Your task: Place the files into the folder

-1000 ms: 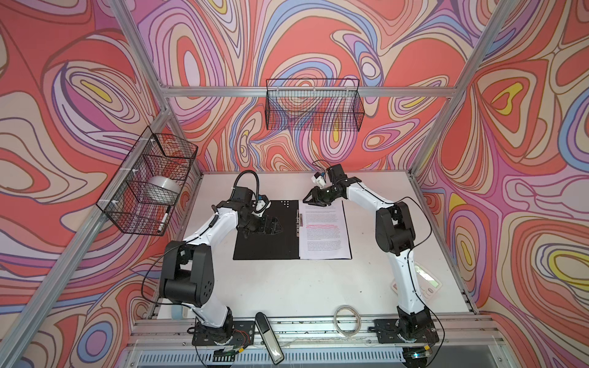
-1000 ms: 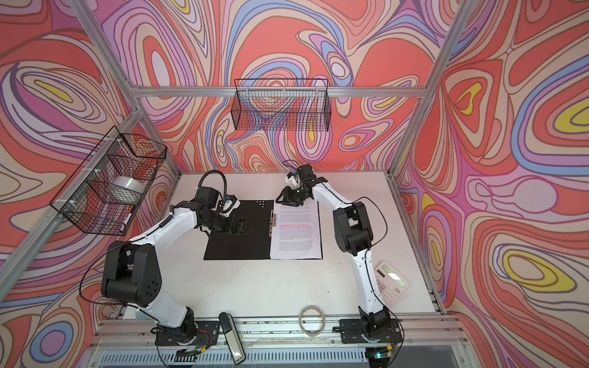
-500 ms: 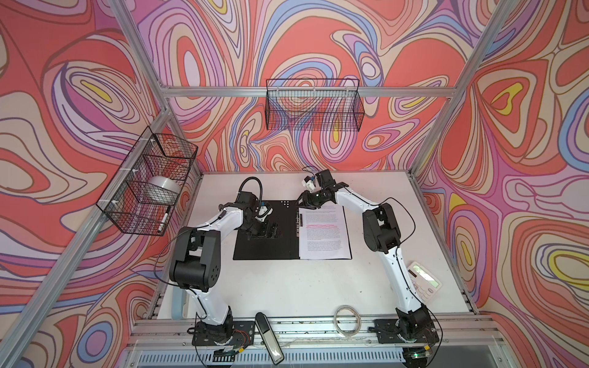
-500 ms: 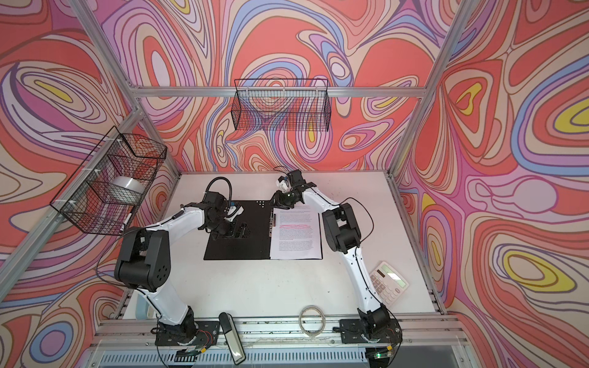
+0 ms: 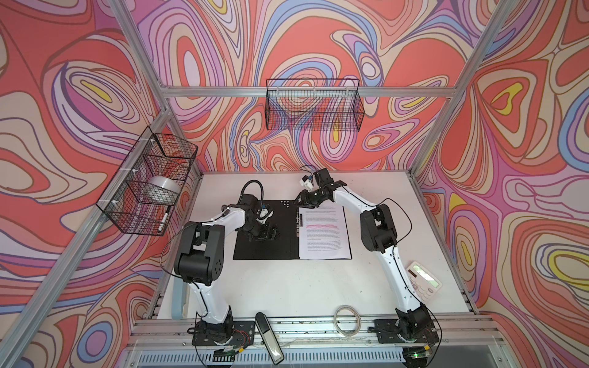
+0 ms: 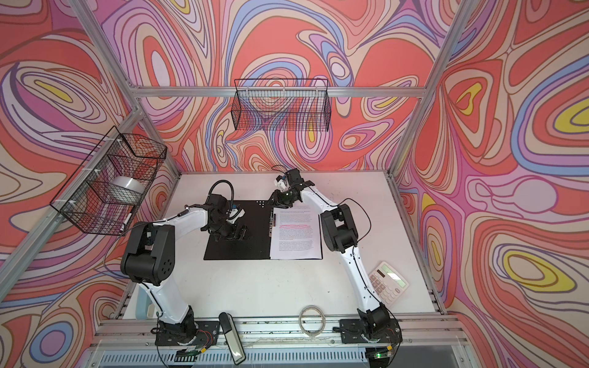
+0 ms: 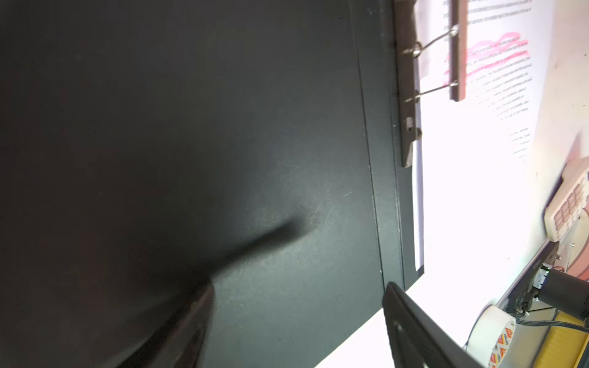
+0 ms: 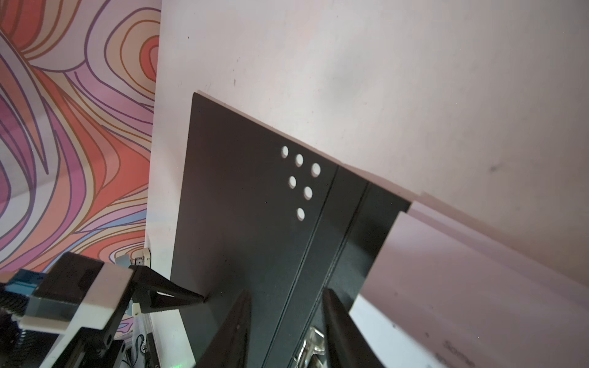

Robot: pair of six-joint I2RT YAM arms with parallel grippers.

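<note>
Files [image 5: 323,235] lie on open folder [image 5: 264,248] — left end effector [image 7: 299,286] spread over it, right end effector [image 8: 287,296] spread astride spine clip [image 8: 310,345].

My white desk [image 5: 287,286] is carrying the opened black folder [image 5: 264,248] at its middle and a white calculator [image 5: 425,280] lying near its right edge.

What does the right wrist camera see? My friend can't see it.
A black folder lies open on the white table, the right gripper poised with jaws apart over its spine. White files lie on its other half.
</note>
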